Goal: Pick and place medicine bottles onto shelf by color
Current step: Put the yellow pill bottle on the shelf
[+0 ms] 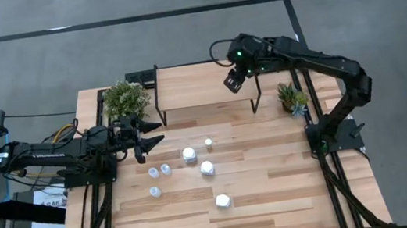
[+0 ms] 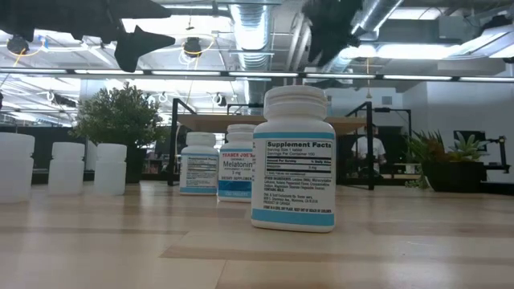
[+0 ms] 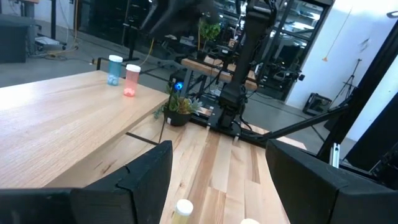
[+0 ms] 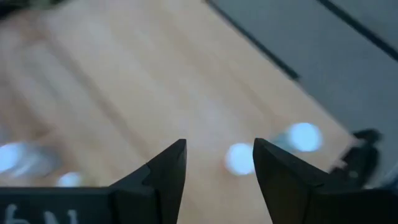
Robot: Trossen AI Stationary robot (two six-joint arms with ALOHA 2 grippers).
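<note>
The light-wood shelf (image 1: 200,87) stands at the table's far side. Two small bottles, one bluish (image 3: 115,70) and one reddish (image 3: 131,79), stand on its right end. My right gripper (image 1: 232,81) hovers open and empty above them; they show blurred below its fingers (image 4: 239,158). Three white labelled bottles (image 1: 207,168) (image 2: 293,156), three pale translucent ones (image 1: 153,171) (image 2: 67,167) and a tiny one (image 1: 208,141) stand upright on the table. My left gripper (image 1: 147,135) is open and empty, to the left of the bottles, its fingers (image 3: 155,168) pointing toward the table's right.
A leafy potted plant (image 1: 124,99) stands at the shelf's left end, close behind my left gripper. A smaller plant (image 1: 292,98) stands right of the shelf. The right arm's base (image 1: 332,132) is at the table's right edge. Bare planks lie toward the near edge (image 1: 280,214).
</note>
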